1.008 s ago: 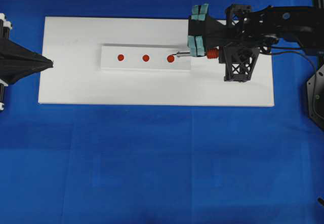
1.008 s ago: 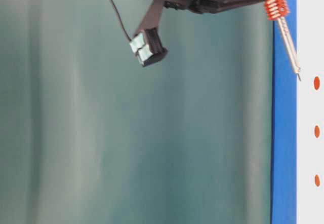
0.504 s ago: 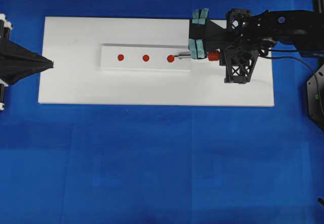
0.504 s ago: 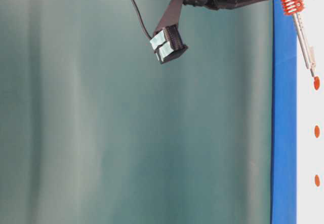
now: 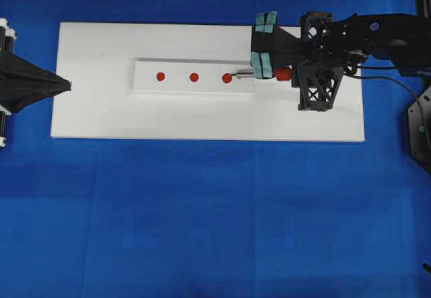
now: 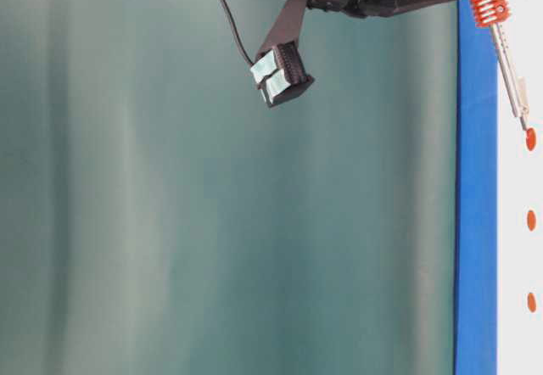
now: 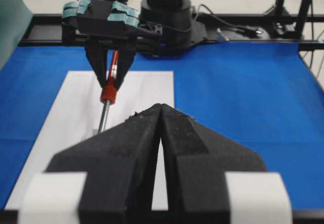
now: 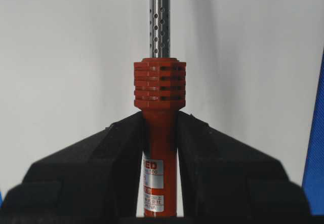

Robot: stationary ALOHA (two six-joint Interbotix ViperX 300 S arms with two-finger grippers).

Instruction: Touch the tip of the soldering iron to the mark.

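Broadly, a blue table (image 5: 202,217) carries a white board (image 5: 101,116), and on it lies a white strip (image 5: 175,85) with three red dots in a row. From the right, the right claw (image 5: 266,65) is clamped on the orange-red handle of the soldering iron (image 8: 159,133), its silver shaft sloping down toward the strip. At the left edge, the left claw (image 7: 161,110) rests with its black fingers pressed together, empty. Smallest, the iron's tip meets the mark (image 5: 227,78), the rightmost dot.
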